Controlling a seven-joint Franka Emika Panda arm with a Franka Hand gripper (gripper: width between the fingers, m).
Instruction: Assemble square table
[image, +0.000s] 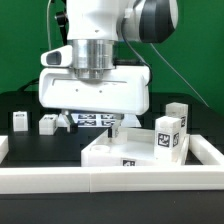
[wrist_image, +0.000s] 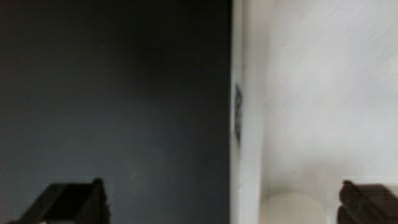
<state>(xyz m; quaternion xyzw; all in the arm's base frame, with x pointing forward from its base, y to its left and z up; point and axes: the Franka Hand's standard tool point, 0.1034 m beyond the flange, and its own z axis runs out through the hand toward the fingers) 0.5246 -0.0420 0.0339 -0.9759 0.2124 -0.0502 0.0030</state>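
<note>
Black tabletop (image: 30, 140) bears the white square top (image: 108, 151) (tag (image: 128, 163) on edge); jaws stand apart.

Bare black bench (image: 40, 145) lies open on the exterior view's left of the square top (image: 105, 152), short of the left leg pegs (image: 47, 124). The right leg pegs (image: 171, 137) crowd the top's right side. The white rail (image: 110, 182) walls the front. The wide-spread fingers (wrist_image: 68, 203) straddle the top's edge.

White square top (image: 105, 150) and loose leg pegs (image: 20, 120).
Top lies flat at six o'clock; tagged pegs at nine and three.
</note>
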